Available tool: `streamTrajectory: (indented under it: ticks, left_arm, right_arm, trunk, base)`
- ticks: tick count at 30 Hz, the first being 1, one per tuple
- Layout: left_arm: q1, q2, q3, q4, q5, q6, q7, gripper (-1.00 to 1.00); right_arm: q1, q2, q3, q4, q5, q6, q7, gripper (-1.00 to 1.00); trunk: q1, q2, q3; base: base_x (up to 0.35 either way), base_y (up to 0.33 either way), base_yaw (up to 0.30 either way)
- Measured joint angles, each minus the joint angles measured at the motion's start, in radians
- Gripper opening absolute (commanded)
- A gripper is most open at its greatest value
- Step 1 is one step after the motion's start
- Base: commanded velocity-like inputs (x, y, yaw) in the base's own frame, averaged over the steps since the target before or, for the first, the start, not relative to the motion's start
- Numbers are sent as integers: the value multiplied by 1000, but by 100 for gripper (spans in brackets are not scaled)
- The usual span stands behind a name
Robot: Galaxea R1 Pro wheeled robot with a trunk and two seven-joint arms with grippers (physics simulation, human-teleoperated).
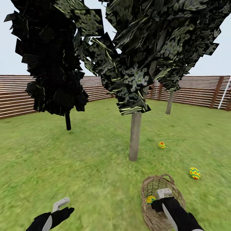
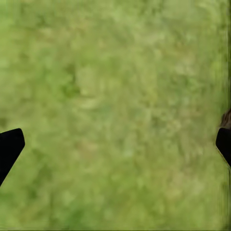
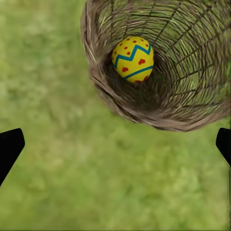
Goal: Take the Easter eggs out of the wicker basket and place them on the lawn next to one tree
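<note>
The right hand [image 1: 163,196], spread wide above the wicker basket [image 1: 154,187], could tip it reaching the last egg [image 3: 133,58] inside.

A simulated garden outdoors: mottled green lawn [image 1: 80,166] all round, a pale-trunked tree [image 1: 135,134] at twelve o'clock, and a brown slatted fence [image 1: 195,89] from ten to two o'clock beneath open sky.

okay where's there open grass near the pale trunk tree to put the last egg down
Bare lawn lies left of the pale trunk, stretching toward the black-trunked tree. Grass between the trunk and the wicker basket is also free. Right of the trunk is busier: one egg close by, another egg farther out. The last egg sits in the basket.
</note>
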Motion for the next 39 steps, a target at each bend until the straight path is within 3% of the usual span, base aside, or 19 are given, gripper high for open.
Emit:
streamTrajectory:
  ticks: [9, 17, 22, 33, 39]
  left_arm:
    - [0, 0, 1, 0, 0, -2, 2, 100]
    - [0, 2, 5, -11, 6, -22, 3, 100]
    - [0, 5, 10, -13, 11, -53, 3, 100]
    - [0, 2, 1, -3, 2, -47, 1, 100]
    - [0, -4, 0, 10, -5, -51, 5, 100]
  right_arm:
    - [0, 0, 0, 0, 0, 0, 0, 100]
    - [0, 2, 4, 2, 3, 0, -1, 100]
    - [0, 2, 5, 2, 3, -1, -2, 100]
    - [0, 1, 1, 2, 2, -1, -2, 100]
    - [0, -9, -1, 0, 0, 0, -1, 100]
  trunk:
    - [0, 0, 7]
    - [0, 0, 9]
    - [1, 0, 9]
    - [0, 0, 9]
    - [0, 0, 15]
  base:
    - [313, -170, -261]
    - [154, -42, -40]
    - [-113, 206, -1]
    - [-3, 320, -13]
    - [214, -92, -191]
